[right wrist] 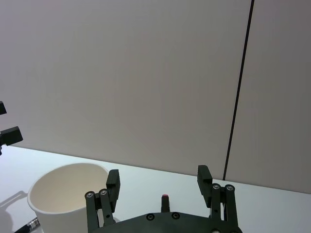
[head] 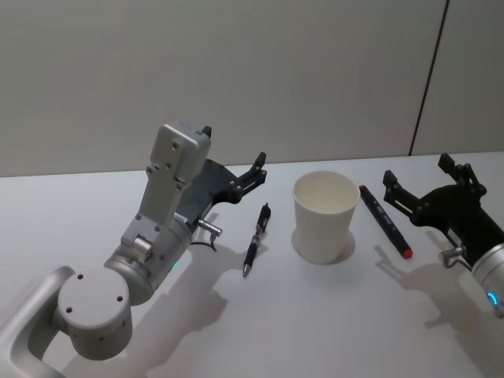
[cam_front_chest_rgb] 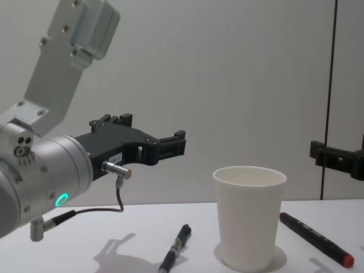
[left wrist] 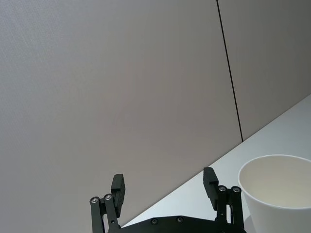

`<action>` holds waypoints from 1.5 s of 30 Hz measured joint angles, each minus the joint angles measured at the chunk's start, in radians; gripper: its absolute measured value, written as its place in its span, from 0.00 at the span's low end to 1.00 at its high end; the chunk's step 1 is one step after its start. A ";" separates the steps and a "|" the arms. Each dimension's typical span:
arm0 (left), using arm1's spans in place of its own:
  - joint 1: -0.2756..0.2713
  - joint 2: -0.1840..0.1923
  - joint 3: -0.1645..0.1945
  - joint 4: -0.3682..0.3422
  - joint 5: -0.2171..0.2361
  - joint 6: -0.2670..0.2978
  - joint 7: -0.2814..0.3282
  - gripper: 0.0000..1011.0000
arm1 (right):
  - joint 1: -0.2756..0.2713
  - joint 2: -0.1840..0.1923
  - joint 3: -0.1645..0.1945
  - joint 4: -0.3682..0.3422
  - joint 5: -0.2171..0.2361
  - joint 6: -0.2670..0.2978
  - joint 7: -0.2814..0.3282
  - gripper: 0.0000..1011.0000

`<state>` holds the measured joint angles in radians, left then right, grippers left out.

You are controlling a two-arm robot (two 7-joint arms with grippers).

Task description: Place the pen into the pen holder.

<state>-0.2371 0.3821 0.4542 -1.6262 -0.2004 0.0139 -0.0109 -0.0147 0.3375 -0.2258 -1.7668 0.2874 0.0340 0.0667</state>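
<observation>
- The bench [head: 315,331] is a plain white surface, and the left arm's grey elbow sits at its near left corner.
- The pen [head: 256,240], black with a clip, lies flat on the bench left of the middle. Its tip points toward the near edge and its other end points away. Nothing holds it.
- The pen holder [head: 325,216], a white paper cup with a rolled rim, stands upright just right of the pen. The two are near but apart. The part of its inside that can be seen is white and bare.
- A black marker [head: 386,222] with a red end lies flat to the right of the pen holder. The red end is the nearer one, and the black end reaches back close beside the cup.
- The left gripper [left wrist: 164,177] hangs above the bench to the left of the pen holder, about level with the pen's far end and reaching toward the right. Its jaws are spread wide and grasp nothing.
- The right gripper [head: 418,171] hangs above the bench at the right, just beyond the marker on its right side. Its jaws are also spread wide and are empty.
- A pale grey wall [head: 276,71] with one dark vertical seam stands behind the bench's far edge.
</observation>
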 joint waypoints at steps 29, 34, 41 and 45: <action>0.000 0.000 0.000 0.000 0.000 0.000 0.000 0.99 | 0.000 0.000 0.000 0.000 0.000 0.000 0.000 0.99; 0.000 0.000 0.000 0.000 0.000 0.000 0.000 0.99 | 0.000 0.000 0.000 0.000 0.000 0.000 0.000 0.99; 0.000 0.000 0.000 0.000 0.000 0.000 0.000 0.99 | 0.000 0.000 0.000 0.000 0.000 0.000 0.000 0.99; 0.000 0.000 0.000 0.000 0.000 0.000 0.000 0.99 | 0.000 0.000 0.000 0.000 0.000 0.000 0.000 0.99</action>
<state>-0.2371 0.3821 0.4542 -1.6262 -0.2003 0.0139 -0.0109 -0.0147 0.3374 -0.2258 -1.7668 0.2874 0.0340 0.0667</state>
